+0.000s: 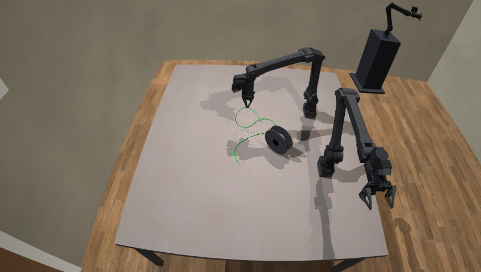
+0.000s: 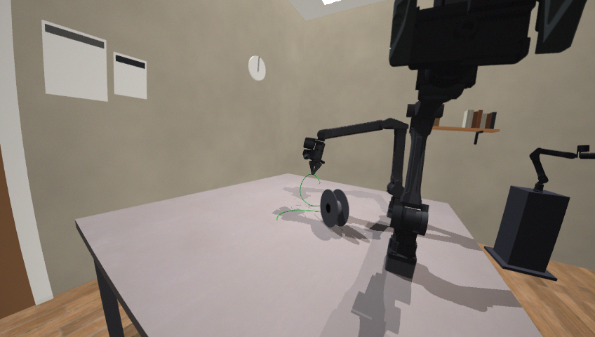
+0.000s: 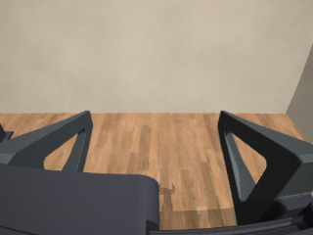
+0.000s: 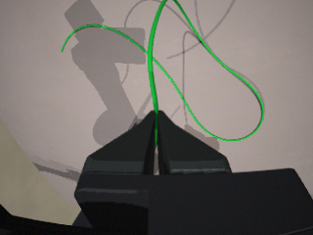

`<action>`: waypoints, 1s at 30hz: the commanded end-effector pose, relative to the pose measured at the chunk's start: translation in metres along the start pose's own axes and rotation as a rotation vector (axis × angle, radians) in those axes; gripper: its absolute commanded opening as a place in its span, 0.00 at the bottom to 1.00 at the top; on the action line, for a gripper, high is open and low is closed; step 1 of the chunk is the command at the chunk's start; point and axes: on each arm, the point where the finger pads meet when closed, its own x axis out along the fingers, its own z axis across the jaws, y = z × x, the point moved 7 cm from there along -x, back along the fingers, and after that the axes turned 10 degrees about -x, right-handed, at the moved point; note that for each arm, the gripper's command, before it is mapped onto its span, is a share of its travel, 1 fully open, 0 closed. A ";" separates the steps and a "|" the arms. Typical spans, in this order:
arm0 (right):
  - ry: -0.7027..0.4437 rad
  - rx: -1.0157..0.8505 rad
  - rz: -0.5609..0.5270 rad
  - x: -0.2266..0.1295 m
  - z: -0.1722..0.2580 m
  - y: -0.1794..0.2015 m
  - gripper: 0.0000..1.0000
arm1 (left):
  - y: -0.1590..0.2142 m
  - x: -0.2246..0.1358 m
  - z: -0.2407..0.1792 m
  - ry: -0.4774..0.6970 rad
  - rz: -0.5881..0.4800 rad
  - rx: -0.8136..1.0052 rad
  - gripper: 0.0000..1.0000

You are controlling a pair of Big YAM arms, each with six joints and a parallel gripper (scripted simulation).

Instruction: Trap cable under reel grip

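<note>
You have the green cable (image 1: 236,118) (image 2: 300,192) (image 4: 153,78) pinched in the right gripper (image 1: 247,106) (image 2: 313,173) (image 4: 156,117), at the centre of the lower part of its wrist view. The left gripper (image 1: 381,207) (image 3: 155,117) stands wide apart at lower right in the top view, holding nothing.

The reel (image 1: 275,140) (image 2: 334,208) stands on its rims on the table (image 1: 209,215) (image 2: 208,267), just right of centre in the top view. Gripping it, trapping the cable and lifting both remain for you.

The reel is matt dark grey, two round flanges on a narrower hub; the cable is thin, smooth and loosely looped.
</note>
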 end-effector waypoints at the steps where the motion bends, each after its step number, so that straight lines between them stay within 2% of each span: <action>1: -0.022 -0.071 -0.031 -0.019 0.021 -0.011 0.00 | -0.008 -0.001 0.002 0.002 -0.031 -0.009 1.00; 11: -0.038 -0.086 -0.073 -0.033 0.023 -0.008 0.00 | -0.008 -0.001 0.002 0.002 -0.031 -0.009 1.00; 18: -0.024 -0.064 -0.039 -0.011 0.008 -0.002 0.00 | -0.008 -0.001 0.002 0.002 -0.031 -0.009 1.00; 30: -0.029 -0.062 -0.059 -0.022 0.001 -0.003 0.00 | -0.008 -0.001 0.002 0.002 -0.031 -0.009 1.00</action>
